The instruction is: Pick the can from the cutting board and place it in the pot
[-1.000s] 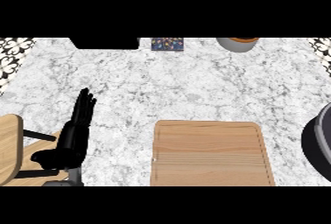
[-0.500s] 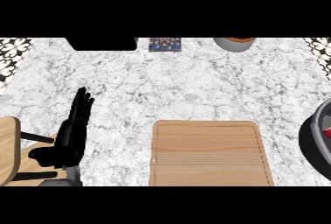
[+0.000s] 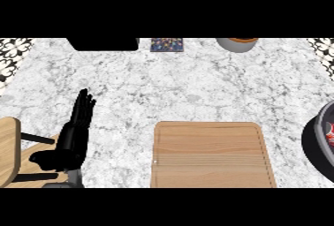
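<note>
A bare wooden cutting board lies at the front middle of the marble counter, with nothing on it. At the right edge the dark pot shows only in part, and a bit of red, the can, is visible inside it. My left hand rests open at the left, fingers straight and pointing away, well clear of the board. No right hand shows in the view.
A wooden stool or chair with black rails stands at the lower left by my left hand. Along the back edge sit a black object, a patterned box and a grey bowl.
The view has shifted slightly, bringing slightly more of the pot into sight at the right edge, and the red can is now inside it. My left hand has not moved.
</note>
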`<state>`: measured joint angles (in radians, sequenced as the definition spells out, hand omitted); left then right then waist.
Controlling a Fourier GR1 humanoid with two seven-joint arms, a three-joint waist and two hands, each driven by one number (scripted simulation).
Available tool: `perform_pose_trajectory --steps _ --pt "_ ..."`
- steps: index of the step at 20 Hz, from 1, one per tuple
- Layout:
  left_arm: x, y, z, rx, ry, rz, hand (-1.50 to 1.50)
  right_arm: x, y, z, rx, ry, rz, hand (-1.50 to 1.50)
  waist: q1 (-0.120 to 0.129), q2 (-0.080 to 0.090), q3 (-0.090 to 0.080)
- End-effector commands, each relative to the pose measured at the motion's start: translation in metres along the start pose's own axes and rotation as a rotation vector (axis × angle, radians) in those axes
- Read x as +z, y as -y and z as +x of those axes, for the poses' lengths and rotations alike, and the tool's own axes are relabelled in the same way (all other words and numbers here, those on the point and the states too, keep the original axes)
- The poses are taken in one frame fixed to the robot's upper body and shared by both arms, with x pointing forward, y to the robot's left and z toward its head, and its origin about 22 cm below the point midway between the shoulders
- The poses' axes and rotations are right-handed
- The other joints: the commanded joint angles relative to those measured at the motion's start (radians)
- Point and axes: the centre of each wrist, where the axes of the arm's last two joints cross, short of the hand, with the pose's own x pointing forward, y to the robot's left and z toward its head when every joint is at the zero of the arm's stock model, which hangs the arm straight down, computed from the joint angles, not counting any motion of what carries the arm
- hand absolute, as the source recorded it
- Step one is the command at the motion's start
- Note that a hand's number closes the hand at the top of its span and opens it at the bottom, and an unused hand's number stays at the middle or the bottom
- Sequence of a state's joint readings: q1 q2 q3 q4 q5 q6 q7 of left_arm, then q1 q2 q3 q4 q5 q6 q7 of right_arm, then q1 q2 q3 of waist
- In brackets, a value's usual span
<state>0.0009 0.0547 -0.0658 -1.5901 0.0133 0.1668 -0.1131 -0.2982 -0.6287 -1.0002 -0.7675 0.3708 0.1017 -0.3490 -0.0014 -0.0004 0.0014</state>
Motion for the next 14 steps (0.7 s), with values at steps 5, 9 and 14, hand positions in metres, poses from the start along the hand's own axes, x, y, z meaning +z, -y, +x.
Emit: perform_pose_trajectory --steps 5,9,14 --pt "0.005 0.015 0.002 0.015 -0.001 -0.003 0.00 0.008 0.047 -0.033 -0.097 0.028 -0.115 -1.50 0.010 0.004 0.001" --pt "0.013 0.006 0.009 0.011 0.009 -0.001 0.00 0.020 0.073 -0.045 -0.128 0.059 -0.136 -1.50 0.014 0.004 0.003" --pt "0.009 -0.001 -0.009 0.016 0.011 -0.003 0.00 0.022 0.108 -0.038 -0.112 0.069 -0.150 -1.50 0.013 0.006 0.004"
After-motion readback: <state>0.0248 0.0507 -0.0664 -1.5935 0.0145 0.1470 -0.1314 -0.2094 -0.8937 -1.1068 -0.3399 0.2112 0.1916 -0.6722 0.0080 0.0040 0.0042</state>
